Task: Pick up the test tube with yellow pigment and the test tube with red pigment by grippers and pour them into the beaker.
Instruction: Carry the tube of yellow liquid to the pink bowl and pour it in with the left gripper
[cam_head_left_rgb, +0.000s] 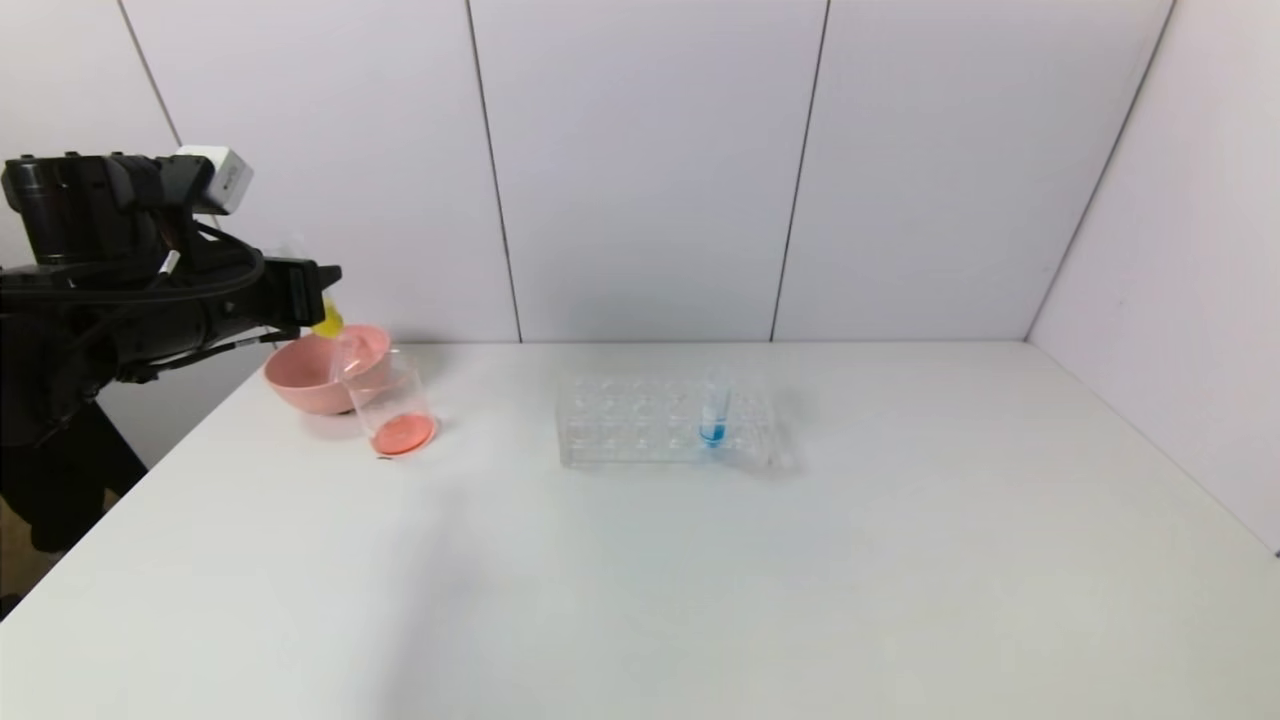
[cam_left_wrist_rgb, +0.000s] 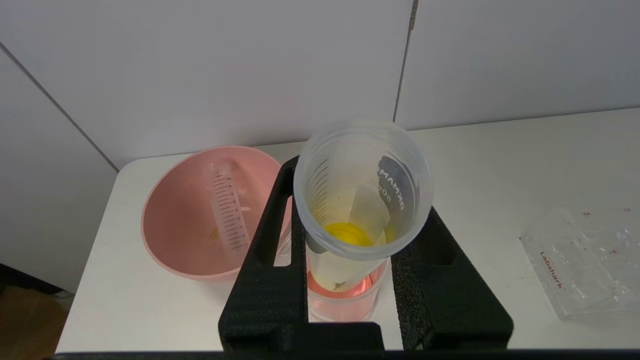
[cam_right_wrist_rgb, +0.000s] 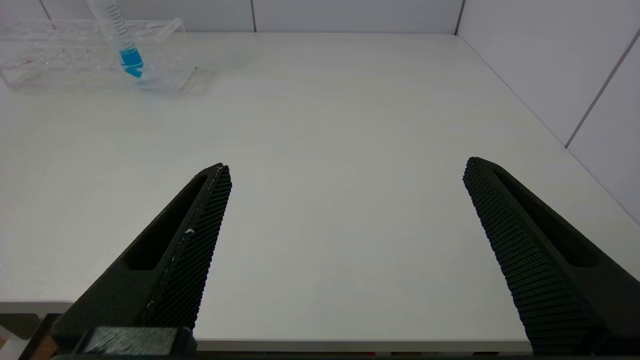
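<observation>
My left gripper (cam_head_left_rgb: 305, 292) is shut on the test tube with yellow pigment (cam_head_left_rgb: 327, 320) and holds it just above the beaker (cam_head_left_rgb: 392, 405) at the table's far left. In the left wrist view the tube (cam_left_wrist_rgb: 367, 165) sits between my black fingers (cam_left_wrist_rgb: 272, 260), open mouth toward the camera, yellow liquid (cam_left_wrist_rgb: 347, 233) in its lower end. The beaker (cam_left_wrist_rgb: 345, 305) is right below it and holds red-orange liquid. No tube with red liquid shows; an empty clear graduated tube (cam_left_wrist_rgb: 230, 210) lies in the pink bowl (cam_left_wrist_rgb: 175, 250). My right gripper (cam_right_wrist_rgb: 347, 165) is open and empty over the table's front edge.
The pink bowl (cam_head_left_rgb: 300, 385) stands touching the beaker, behind it to the left. A clear tube rack (cam_head_left_rgb: 640, 425) stands mid-table with a blue-liquid tube (cam_head_left_rgb: 713, 412) in it; it also shows in the right wrist view (cam_right_wrist_rgb: 75, 70). White wall panels close the back and right.
</observation>
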